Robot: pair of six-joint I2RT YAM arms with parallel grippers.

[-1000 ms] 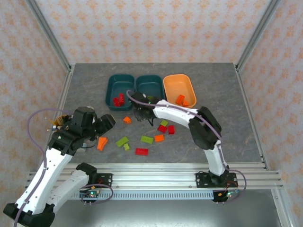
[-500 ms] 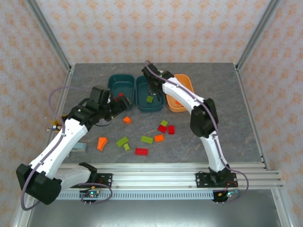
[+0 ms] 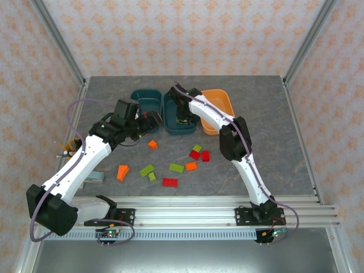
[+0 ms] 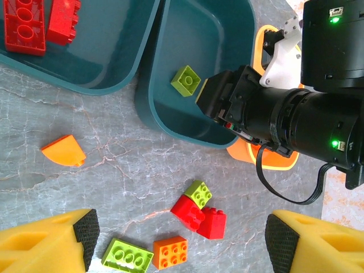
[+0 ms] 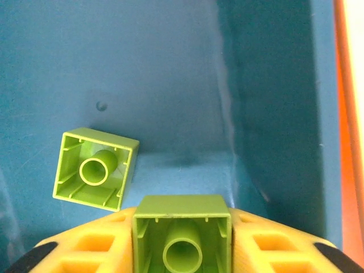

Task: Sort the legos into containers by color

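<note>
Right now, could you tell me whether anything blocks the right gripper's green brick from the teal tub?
Nothing visible does. The right gripper holds the green brick over the middle teal tub's bare floor; the loose green brick inside lies off to one side.

Green lego (image 5: 182, 224) in right end effector (image 5: 182, 247) over teal tub (image 5: 170, 57) (second lego (image 5: 95, 165) inside)

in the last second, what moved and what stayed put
The right gripper swung from the table to the middle teal tub, shut on a green brick. The left gripper, open, reached forward to the left tub. The loose bricks stayed put.
</note>
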